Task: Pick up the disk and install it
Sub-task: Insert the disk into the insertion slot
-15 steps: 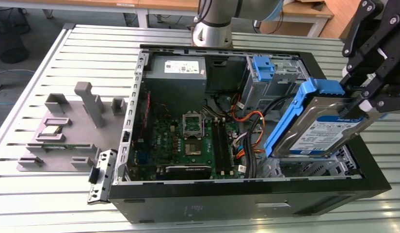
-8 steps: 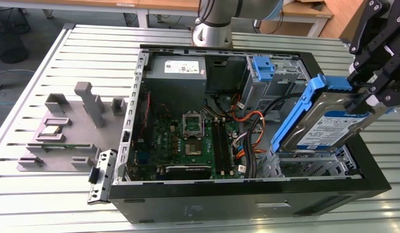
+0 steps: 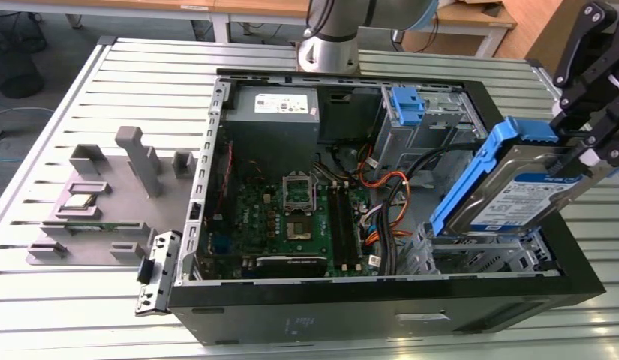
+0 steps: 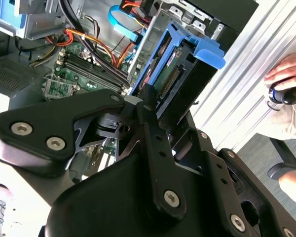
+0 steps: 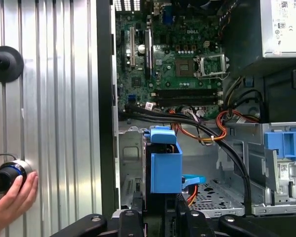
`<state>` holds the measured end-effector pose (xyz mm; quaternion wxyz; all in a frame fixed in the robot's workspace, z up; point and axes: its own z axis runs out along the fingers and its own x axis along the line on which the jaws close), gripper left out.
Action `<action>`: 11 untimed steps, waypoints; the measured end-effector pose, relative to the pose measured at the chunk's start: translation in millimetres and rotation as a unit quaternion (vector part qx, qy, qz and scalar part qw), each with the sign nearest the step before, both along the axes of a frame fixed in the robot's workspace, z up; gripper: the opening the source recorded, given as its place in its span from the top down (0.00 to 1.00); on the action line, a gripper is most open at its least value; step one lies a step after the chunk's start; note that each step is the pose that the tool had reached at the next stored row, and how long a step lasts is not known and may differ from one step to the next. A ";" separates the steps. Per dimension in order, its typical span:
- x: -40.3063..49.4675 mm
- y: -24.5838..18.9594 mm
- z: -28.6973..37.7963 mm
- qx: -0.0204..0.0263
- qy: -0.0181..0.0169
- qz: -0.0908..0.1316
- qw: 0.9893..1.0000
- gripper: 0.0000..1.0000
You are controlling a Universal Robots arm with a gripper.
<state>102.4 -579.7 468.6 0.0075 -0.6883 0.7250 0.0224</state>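
The disk point(image 3: 509, 191), a silver drive with a blue-and-white label in a blue plastic carrier, hangs tilted on edge over the grey drive cage point(image 3: 489, 255) at the front of the open computer case, on the exterior view's right. My gripper point(image 3: 581, 154) is shut on its upper end. In the second wrist view the black fingers point(image 4: 144, 101) clamp the disk point(image 4: 180, 64) from both sides. In the first wrist view the disk's blue carrier point(image 5: 165, 165) stands end-on just above the cage floor point(image 5: 212, 195), with my gripper point(image 5: 158, 219) in front of it.
The open case point(image 3: 389, 300) holds a green motherboard point(image 3: 299, 217), black and orange cables point(image 3: 389, 195) beside the cage, and another blue bracket point(image 3: 407, 105) on the rear cage. A grey parts fixture point(image 3: 99, 202) lies on the exterior view's left. A person's hand point(image 5: 10, 195) rests on the slatted table.
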 end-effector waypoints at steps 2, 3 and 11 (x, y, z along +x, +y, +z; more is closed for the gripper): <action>0.6 0.0 -1.2 0.000 0.000 0.000 1.000 0.65; 0.6 0.0 -1.1 0.000 0.000 0.000 1.000 0.65; 0.7 0.3 -5.4 0.000 0.000 0.000 1.000 0.65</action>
